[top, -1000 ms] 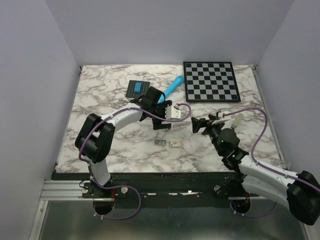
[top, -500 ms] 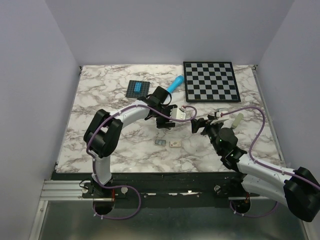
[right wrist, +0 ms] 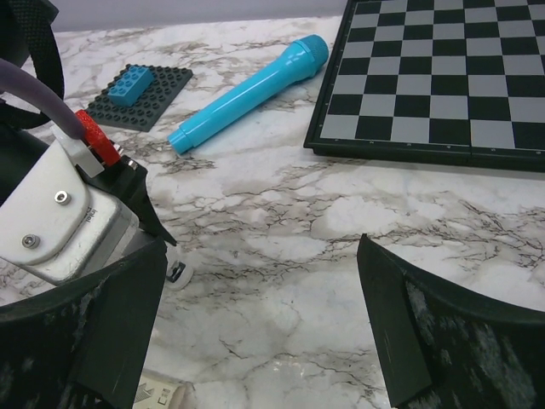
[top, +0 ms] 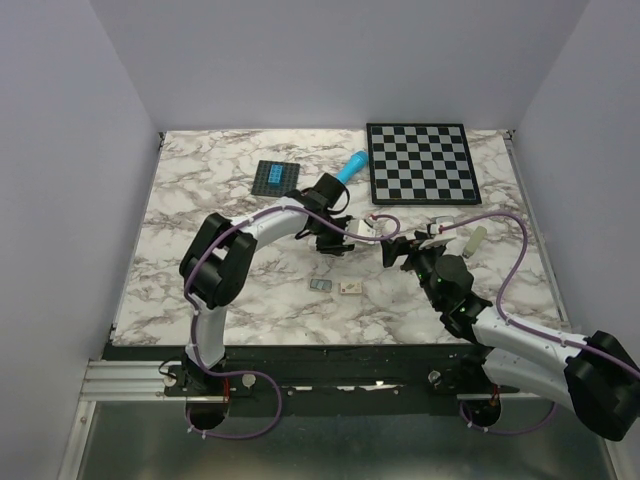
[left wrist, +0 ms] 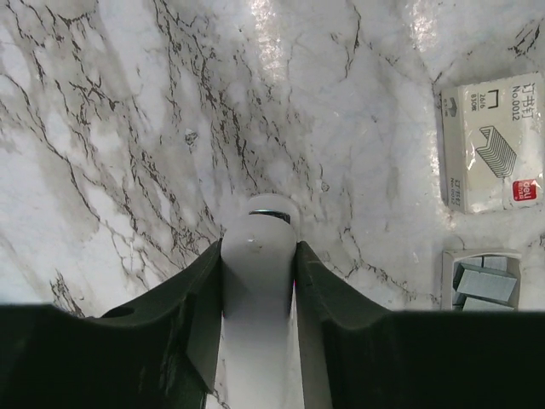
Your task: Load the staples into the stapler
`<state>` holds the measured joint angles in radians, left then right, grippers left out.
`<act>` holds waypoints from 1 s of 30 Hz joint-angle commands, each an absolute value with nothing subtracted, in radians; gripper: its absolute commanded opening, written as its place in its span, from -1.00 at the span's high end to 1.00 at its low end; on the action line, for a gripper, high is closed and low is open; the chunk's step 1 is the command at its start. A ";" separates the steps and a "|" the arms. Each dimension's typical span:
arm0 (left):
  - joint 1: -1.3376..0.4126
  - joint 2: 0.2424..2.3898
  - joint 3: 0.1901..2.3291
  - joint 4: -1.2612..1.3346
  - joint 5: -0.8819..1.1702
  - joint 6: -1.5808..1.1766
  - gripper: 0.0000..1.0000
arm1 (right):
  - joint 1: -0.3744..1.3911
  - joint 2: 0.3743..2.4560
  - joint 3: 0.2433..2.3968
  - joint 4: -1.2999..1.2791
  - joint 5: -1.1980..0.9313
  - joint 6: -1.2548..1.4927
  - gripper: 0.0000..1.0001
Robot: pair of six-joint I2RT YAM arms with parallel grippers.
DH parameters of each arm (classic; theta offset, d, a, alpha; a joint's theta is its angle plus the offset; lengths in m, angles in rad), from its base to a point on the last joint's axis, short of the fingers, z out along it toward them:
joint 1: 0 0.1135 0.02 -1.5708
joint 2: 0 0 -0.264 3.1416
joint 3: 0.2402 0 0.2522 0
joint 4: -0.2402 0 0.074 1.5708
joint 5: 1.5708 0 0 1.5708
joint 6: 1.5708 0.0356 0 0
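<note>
A black-and-grey chessboard [top: 420,163] lies flat at the upper right of the marble bench [top: 200,200]. Just left of it, a bright blue cylinder [top: 348,168] lies slanted. Further left sits a dark studded baseplate [top: 276,177] carrying a blue brick [right wrist: 130,84]. A small white printed box [top: 350,287] rests lower centre.

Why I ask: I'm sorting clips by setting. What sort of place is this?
Probably a robot test cell: left arm and right arm bolted at the edge of a marble-patterned table, plain walls boxing it in, props like a chessboard and blue cylinder.
</note>
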<state>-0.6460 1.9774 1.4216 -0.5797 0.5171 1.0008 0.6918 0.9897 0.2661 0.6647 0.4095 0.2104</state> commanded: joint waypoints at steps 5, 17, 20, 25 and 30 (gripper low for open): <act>-0.650 1.957 1.457 -0.606 0.615 1.016 0.75 | 0.689 0.999 0.287 0.704 0.397 0.210 -1.00; -0.644 1.632 1.131 0.082 0.663 0.482 1.00 | 0.687 0.933 0.457 0.430 0.278 0.301 -0.98; -0.644 1.551 1.011 0.325 0.629 0.299 1.00 | 0.687 0.899 0.494 0.351 0.255 0.333 -0.84; -0.653 1.433 0.807 0.737 0.600 0.060 1.00 | 0.687 0.871 0.531 0.264 0.175 0.396 -0.60; -0.680 1.370 0.738 0.854 0.563 -0.021 1.00 | 0.687 0.864 0.554 0.230 0.112 0.437 -0.41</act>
